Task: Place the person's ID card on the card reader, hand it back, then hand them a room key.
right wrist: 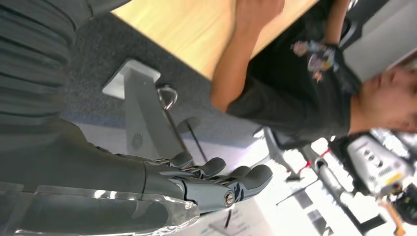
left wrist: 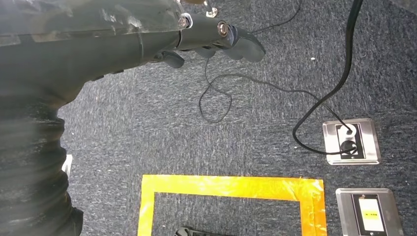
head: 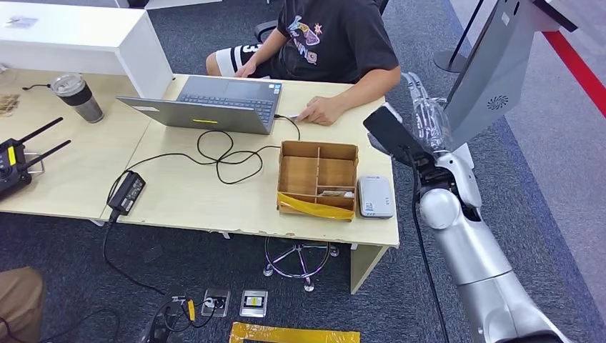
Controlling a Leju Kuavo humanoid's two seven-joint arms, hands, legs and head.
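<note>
At the far left edge of the table [head: 179,204], one black handset [head: 13,163] with two antennas is lying, and behind it one lidded tumbler [head: 77,96] is standing beside a white riser [head: 86,39]. One open laptop [head: 214,103] is sitting further right; its black cable [head: 221,153] is looping across the wood to one power brick [head: 127,191] that is resting near the front edge.

The left hand [left wrist: 206,37] is hanging below over grey carpet, fingers loosely released and grasping nothing, above a yellow tape outline [left wrist: 231,189] and two metal floor plates [left wrist: 351,141], one of them taking a plug.

Right of the cable, one cardboard box [head: 318,179] with several compartments is standing with a yellow strip across its front. Something small is lying in its front right compartment, too small to name. The one card reader [head: 375,196], white, is lying just beside the box's right wall, near the table's front right corner.

Behind the box, a person [head: 336,36] in a dark shirt is sitting, one hand [head: 321,111] resting flat on the table. A small pale thing is showing at its fingertips; whether that is the ID card cannot be told.

The right hand [head: 427,118] is hovering just past the table's right edge, fingers released and straight, grasping nothing. One grey stand [head: 493,64] is rising close behind it
</note>
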